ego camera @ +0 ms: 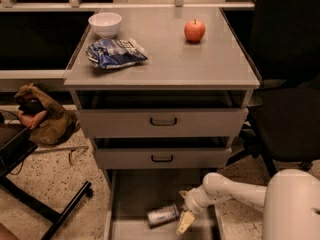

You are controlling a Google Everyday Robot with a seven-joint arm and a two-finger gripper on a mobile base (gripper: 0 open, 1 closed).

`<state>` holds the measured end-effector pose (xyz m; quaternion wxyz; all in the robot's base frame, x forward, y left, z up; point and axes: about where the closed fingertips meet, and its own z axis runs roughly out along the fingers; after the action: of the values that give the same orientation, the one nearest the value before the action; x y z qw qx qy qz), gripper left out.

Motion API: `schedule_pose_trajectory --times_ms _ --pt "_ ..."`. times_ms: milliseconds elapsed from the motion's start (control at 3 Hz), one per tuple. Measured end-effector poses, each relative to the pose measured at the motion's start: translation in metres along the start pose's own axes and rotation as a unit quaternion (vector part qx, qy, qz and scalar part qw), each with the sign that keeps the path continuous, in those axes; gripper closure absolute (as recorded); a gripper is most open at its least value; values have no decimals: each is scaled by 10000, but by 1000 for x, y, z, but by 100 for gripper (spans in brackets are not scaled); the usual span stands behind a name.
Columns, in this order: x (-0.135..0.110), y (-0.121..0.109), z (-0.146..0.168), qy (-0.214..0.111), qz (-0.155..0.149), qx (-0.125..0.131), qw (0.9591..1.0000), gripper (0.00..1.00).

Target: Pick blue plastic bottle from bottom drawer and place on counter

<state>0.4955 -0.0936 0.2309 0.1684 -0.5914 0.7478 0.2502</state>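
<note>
three drawers; one bottle, bowl, apple, bag; gripper over bottom drawer

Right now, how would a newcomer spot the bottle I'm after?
On the grey cabinet, look in the open bottom drawer. A plastic bottle with a pale label lies on its side beside the pincer, the drawer's only item; the snack bag sits up on the counter.
</note>
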Motion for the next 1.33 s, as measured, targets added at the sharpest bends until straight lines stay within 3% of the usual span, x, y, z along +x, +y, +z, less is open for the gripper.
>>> schedule_pose_trajectory --times_ms 667,1333 --pt "-1 -12 74 -817 -236 -389 9956 0" --pt "-7 -18 122 -1175 -323 -424 9916 0"
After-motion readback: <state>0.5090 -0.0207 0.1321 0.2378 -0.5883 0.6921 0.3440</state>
